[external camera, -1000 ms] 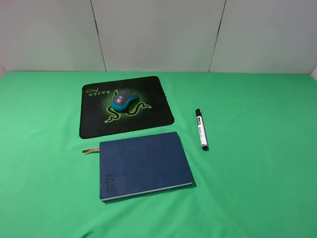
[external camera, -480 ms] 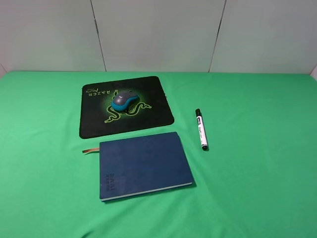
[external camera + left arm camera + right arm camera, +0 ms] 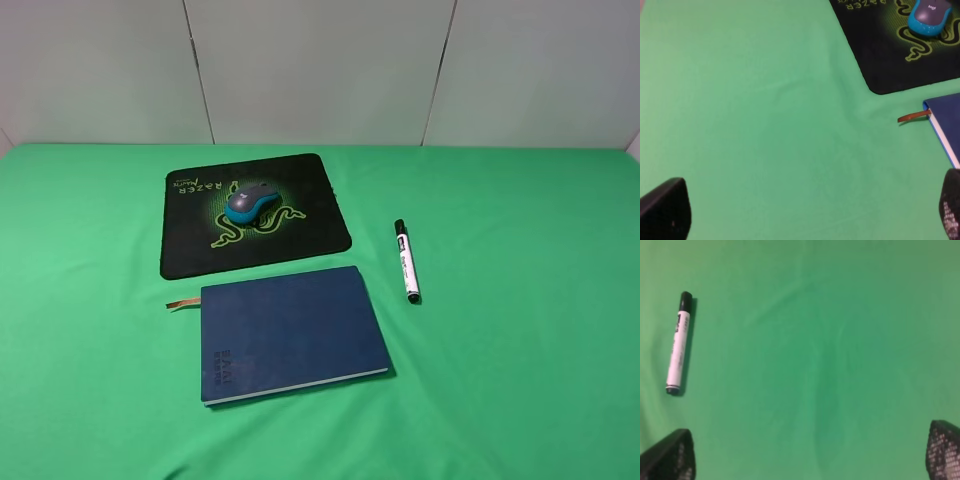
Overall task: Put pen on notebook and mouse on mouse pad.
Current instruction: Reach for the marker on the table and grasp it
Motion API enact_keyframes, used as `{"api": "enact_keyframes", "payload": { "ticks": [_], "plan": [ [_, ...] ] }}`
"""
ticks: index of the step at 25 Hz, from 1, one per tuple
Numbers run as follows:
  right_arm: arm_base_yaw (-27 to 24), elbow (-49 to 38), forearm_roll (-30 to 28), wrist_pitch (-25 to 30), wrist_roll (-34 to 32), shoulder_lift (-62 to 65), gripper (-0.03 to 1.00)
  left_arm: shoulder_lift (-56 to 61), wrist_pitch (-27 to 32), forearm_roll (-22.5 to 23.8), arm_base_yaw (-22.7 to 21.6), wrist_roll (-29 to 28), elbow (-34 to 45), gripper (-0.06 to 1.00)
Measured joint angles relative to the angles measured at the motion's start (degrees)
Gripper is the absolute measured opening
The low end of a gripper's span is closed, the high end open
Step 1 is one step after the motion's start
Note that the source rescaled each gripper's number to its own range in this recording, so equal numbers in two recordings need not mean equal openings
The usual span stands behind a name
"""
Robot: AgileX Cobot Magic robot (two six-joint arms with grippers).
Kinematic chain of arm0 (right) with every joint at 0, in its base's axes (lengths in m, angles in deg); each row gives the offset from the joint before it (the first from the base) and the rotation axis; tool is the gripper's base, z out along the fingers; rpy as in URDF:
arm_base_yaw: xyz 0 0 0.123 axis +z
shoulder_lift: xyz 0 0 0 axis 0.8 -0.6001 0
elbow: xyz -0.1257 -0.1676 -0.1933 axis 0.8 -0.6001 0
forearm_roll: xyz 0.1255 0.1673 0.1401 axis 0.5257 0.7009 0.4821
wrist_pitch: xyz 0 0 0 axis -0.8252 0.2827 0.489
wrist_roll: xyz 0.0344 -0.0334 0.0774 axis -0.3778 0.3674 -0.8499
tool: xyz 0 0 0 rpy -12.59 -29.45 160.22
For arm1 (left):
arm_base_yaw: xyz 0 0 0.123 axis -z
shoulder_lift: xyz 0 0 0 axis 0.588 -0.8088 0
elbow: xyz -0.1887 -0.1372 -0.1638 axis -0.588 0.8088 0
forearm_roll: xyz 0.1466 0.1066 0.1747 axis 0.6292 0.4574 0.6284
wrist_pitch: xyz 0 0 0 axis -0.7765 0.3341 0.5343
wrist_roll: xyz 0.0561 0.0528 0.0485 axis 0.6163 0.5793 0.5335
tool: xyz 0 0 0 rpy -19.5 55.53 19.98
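Note:
The grey and teal mouse [image 3: 249, 203] rests on the black mouse pad [image 3: 300, 180] with its green emblem, at the back left of the green table. In front of the pad lies the closed navy notebook [image 3: 291, 332], its tan ribbon poking out to the left. The white pen [image 3: 406, 261] lies on the cloth just right of the notebook, black cap pointing away. Neither arm shows in the high view. My left gripper [image 3: 805, 212] is open over bare cloth, left of the mouse [image 3: 929, 18], pad [image 3: 890, 60] and notebook [image 3: 947, 120]. My right gripper [image 3: 810, 455] is open, well right of the pen [image 3: 679, 342].
A green cloth [image 3: 520, 380] covers the whole table, with a pale panelled wall [image 3: 320, 70] behind its far edge. Nothing else lies on the cloth.

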Motion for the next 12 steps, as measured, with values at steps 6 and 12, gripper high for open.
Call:
{"api": "enact_keyframes", "payload": {
  "ticks": [6, 12],
  "plan": [
    [3.19, 7.17, -0.17, -4.59, 4.7, -19.28, 1.0, 0.0, 0.0, 0.0, 0.0, 0.0, 0.0, 1.0],
    [11.87, 16.67, -2.61, -5.28, 4.87, -36.88, 1.0, 0.0, 0.0, 0.0, 0.0, 0.0, 0.0, 1.0]
  ]
}}
